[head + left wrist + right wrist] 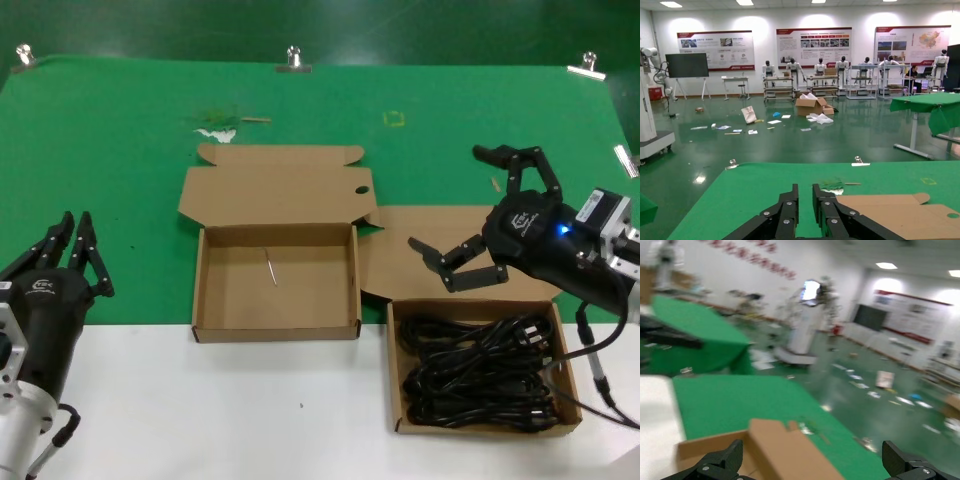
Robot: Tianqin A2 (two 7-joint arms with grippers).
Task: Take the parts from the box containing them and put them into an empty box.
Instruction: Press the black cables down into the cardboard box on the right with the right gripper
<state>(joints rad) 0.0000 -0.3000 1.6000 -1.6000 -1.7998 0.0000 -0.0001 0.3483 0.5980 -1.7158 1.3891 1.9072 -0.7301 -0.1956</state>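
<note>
Currently, we find the black rubbery power cords [480, 370] lying as coiled bundles in the squarer shallow brown cardboard tray with the plain lid flap [394, 372] at the lower right of the head view. The wider shallow brown cardboard tray, whose lid flap bears one dark round hole [200, 285], sits at centre frame; it holds only a thin pale sliver [270, 267].

The black right gripper [458, 214] hovers above the plain lid flap, just beyond the far edge of the cord tray, with its fingers spread wide apart and nothing between them. The black left gripper [75, 240] is parked at the lower left of the head view, fingers drawn together.

We judge the cords to be light to moderate in weight, soft and springy, with a grippy rubber surface. They are not fragile, but the loops overlap and may snag a neighbouring bundle on lifting. We recommend closing on the middle of one bundle, across several strands at once, rather than on a plug or a single loose loop, so that the coil rises as a unit.
</note>
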